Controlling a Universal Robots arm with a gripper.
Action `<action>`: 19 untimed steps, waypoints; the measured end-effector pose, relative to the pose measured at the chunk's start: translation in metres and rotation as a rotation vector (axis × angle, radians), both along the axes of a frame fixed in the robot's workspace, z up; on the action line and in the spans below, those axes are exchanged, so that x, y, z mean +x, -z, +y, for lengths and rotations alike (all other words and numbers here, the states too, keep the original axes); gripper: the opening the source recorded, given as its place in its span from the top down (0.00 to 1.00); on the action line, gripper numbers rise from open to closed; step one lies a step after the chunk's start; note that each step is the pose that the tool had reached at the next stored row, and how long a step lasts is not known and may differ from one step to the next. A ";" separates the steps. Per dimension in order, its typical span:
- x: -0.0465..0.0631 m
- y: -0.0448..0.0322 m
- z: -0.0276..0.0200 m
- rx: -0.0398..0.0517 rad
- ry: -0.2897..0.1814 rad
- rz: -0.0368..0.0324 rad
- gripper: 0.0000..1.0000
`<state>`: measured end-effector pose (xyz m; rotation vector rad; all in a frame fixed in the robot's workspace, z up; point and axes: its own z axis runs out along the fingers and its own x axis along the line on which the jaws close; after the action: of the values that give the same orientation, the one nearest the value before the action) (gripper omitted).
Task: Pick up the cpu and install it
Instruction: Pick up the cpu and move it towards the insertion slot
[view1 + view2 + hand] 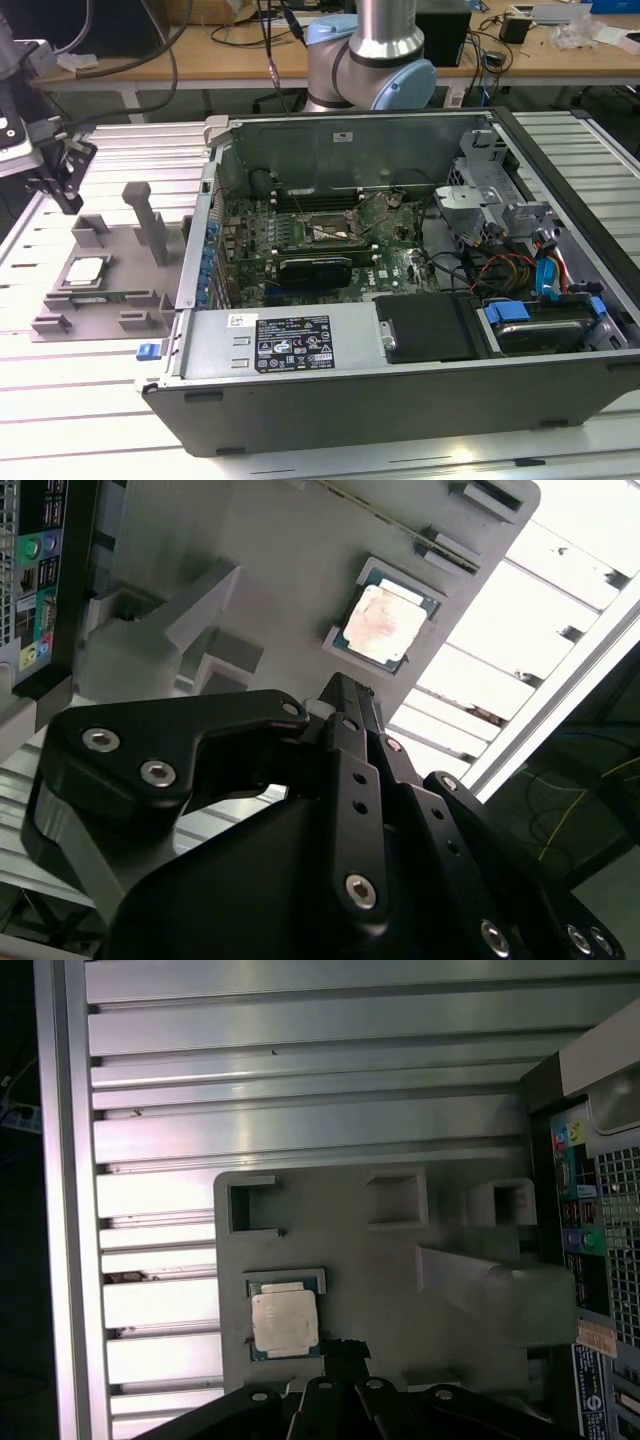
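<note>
The cpu (86, 269), a small square chip with a silver top, lies flat in a recess of the grey fixture tray (115, 262) at the exterior view's left. Both wrist views show it too, cpu (388, 626) and cpu (285, 1323), with its metal top facing up. My gripper (69, 194) hangs above the tray's far-left part, a short way above the chip and apart from it. Its black fingers (345, 1348) meet at one narrow tip with nothing between them. The motherboard's black socket (325, 232) sits inside the open computer case (400, 400).
The open case takes up the middle and right of the slatted metal table (60, 420). Upright posts (147, 220) rise from the fixture tray beside the chip. The arm's base (372, 60) stands behind the case. Cables and drive bays (530, 290) crowd the case's right side.
</note>
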<state>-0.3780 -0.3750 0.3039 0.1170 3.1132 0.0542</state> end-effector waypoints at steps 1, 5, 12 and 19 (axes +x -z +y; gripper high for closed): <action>0.000 0.0010 0.0000 -0.0006 0.000 0.0000 0.89; -0.001 0.0050 0.0000 -0.0037 0.000 0.0000 0.89; -0.002 0.0095 0.0000 -0.0091 -0.001 0.0000 0.89; -0.005 0.0146 0.0001 -0.0101 -0.001 -0.0001 0.89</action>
<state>-0.3832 -0.3749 0.2893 0.1149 3.1131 0.0386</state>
